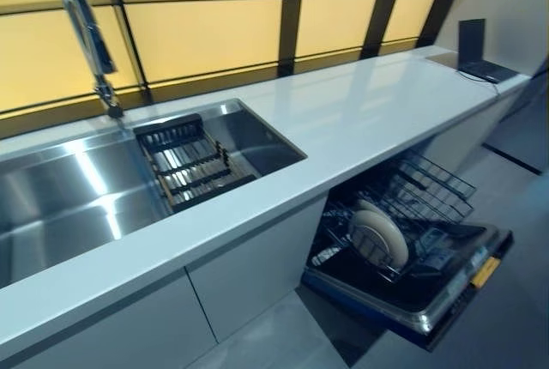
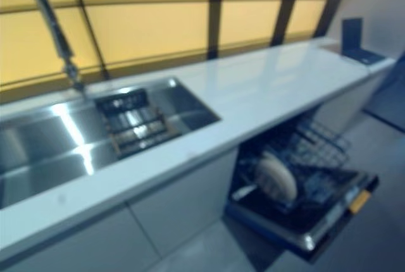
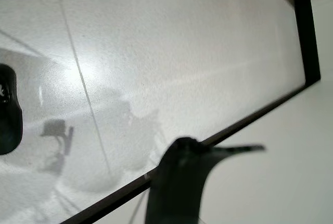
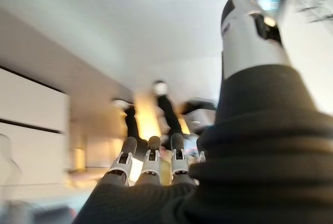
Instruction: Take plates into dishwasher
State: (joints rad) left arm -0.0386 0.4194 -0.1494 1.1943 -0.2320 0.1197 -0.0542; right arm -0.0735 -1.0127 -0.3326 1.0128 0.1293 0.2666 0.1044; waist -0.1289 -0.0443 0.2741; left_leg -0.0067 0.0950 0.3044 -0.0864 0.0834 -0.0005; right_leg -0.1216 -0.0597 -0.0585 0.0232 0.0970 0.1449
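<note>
A white plate stands on edge in the dishwasher's pulled-out lower rack, below the counter at the right. A second pale rim shows just behind it. The dishwasher door hangs open toward the floor. Neither hand appears in the eye views. In the right wrist view my right hand holds its fingers straight in a row, thumb extended, with nothing in it. Only a dark part of my left hand shows in the left wrist view, over pale floor.
A steel sink with a tall faucet is set in the white counter at the left. A dark wire rack lies across the sink. A dark folded device stands at the counter's far right end.
</note>
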